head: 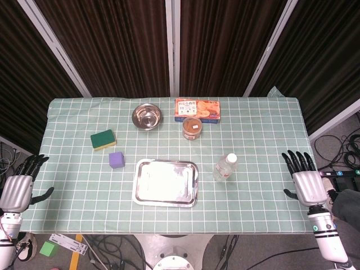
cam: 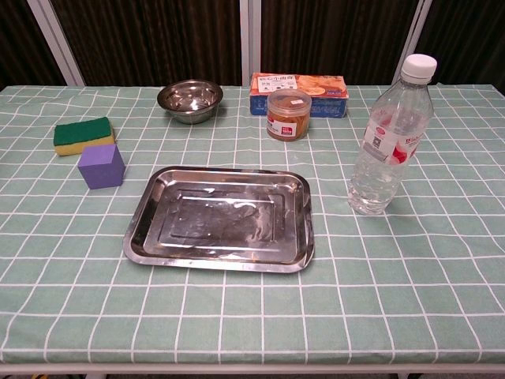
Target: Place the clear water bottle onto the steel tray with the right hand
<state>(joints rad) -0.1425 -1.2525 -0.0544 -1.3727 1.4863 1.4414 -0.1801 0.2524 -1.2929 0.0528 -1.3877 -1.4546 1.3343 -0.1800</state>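
Observation:
The clear water bottle [head: 225,167] [cam: 390,136] stands upright with a white cap on the green checked cloth, just right of the steel tray [head: 166,182] [cam: 219,219], which holds nothing. My right hand [head: 304,180] hovers at the table's right edge, fingers spread, well right of the bottle and holding nothing. My left hand [head: 20,185] hangs beyond the table's left edge, fingers apart, also holding nothing. Neither hand shows in the chest view.
A steel bowl [head: 147,116] [cam: 189,100], a snack box [head: 197,109] [cam: 299,83] and a brown jar [head: 192,128] [cam: 289,115] stand at the back. A green-and-yellow sponge [head: 103,139] [cam: 84,135] and a purple cube [head: 116,160] [cam: 101,166] lie left of the tray.

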